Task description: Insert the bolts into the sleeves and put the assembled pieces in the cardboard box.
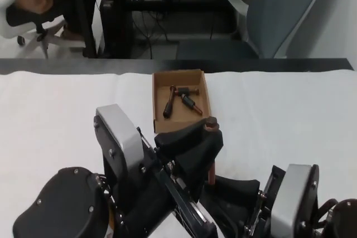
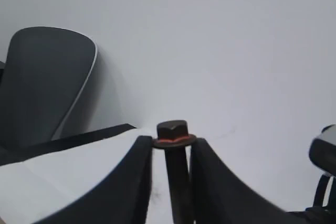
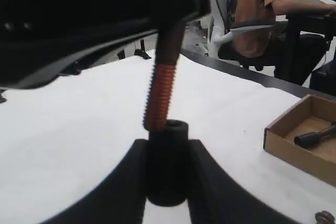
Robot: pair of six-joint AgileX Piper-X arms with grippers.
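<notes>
Closest in, the left claw (image 2: 170,142) is clamped on a bolt (image 2: 177,187) just under its head, holding it upright with the head on top. To its right, the right claw (image 3: 167,148) grips a black sleeve (image 3: 168,177), mouth up. The bolt's threaded tip meets the sleeve's rim, slightly tilted; whether it has entered cannot be told. Beyond both, on the white desk (image 1: 56,110), the cardboard box (image 1: 157,101) holds assembled pieces (image 1: 169,102).

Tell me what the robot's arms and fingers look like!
Both arms have silvery-grey plates with small screws, joined to black housings: the left arm and the right arm. The left gripper and right gripper each have two smooth black fingers that curve and narrow toward the tips.
</notes>
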